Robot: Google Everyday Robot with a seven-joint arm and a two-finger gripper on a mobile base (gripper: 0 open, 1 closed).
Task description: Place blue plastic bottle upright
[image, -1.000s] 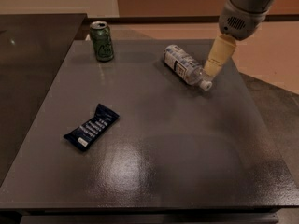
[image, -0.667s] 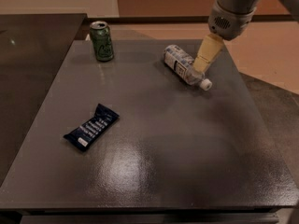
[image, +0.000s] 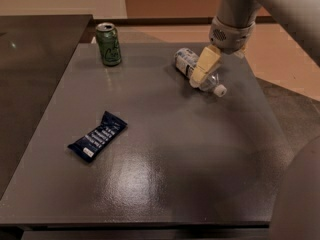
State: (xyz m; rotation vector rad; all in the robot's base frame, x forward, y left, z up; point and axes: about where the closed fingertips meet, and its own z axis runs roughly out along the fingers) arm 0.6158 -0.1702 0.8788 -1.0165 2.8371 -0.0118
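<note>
Claw point(image: 198, 78) low over the blue plastic bottle point(image: 184, 60) lying sideways beneath it on the counter point(image: 165, 149); it is fully open

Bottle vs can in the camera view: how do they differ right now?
Pose: the bottle lies on its side, cap toward the near right; the can stands upright. Look: the bottle is clear with a white label and cap; the can is green. Arm: the gripper hangs right over the bottle; the can stands alone. Both sit on the table's far half.
</note>
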